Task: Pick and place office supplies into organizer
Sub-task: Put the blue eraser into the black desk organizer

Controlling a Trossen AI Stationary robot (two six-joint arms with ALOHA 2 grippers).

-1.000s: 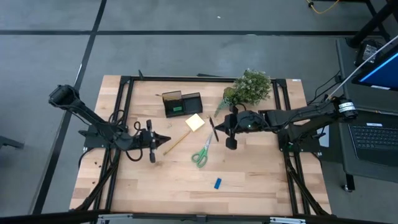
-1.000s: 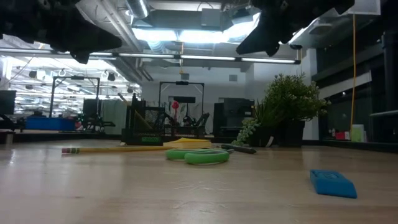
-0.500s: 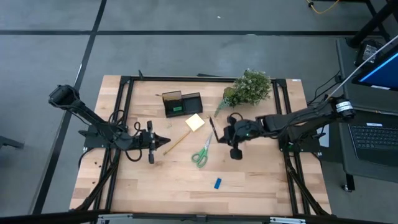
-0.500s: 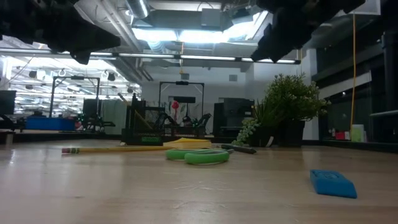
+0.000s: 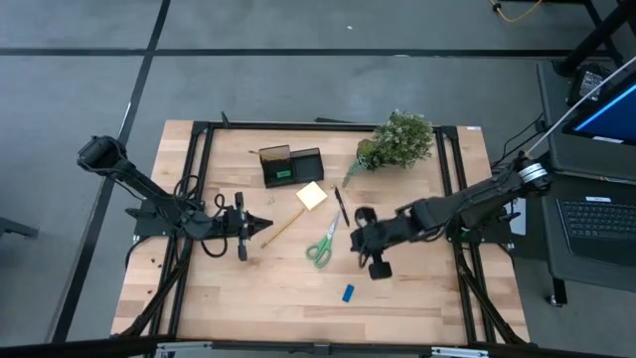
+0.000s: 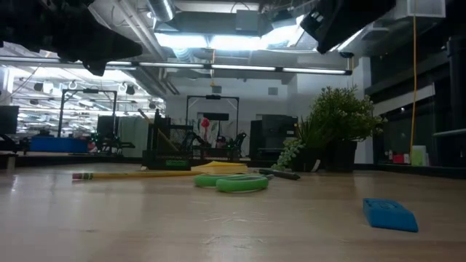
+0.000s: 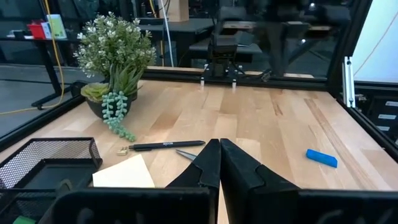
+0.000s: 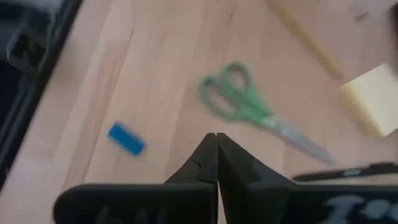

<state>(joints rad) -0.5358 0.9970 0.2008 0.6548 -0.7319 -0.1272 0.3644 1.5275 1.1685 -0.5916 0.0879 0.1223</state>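
Observation:
The green-handled scissors [image 5: 323, 242] [image 8: 242, 106] lie flat mid-table, with the black pen [image 5: 341, 206], the yellow sticky-note pad [image 5: 311, 196] and the wooden pencil [image 5: 283, 226] close by. A small blue piece [image 5: 348, 292] [image 6: 389, 214] lies nearer the near edge. The black organizer [image 5: 292, 165] stands at the far side with a small green piece [image 5: 285, 173] inside. My right gripper [image 5: 353, 237] [image 8: 214, 137] hovers shut above the table, just right of the scissors. My left gripper [image 5: 266, 227] [image 7: 219, 146] waits shut, left of the pencil.
A bushy potted plant [image 5: 397, 139] [image 6: 338, 127] stands at the far right of the table. The black table frame [image 5: 199, 149] runs along the left, far and right sides. Bare wood shows along the near edge around the blue piece.
My right gripper has moved from beside the pen and plant toward the table's near edge, ending just right of the scissors; it has closed from slightly open. No object has moved.

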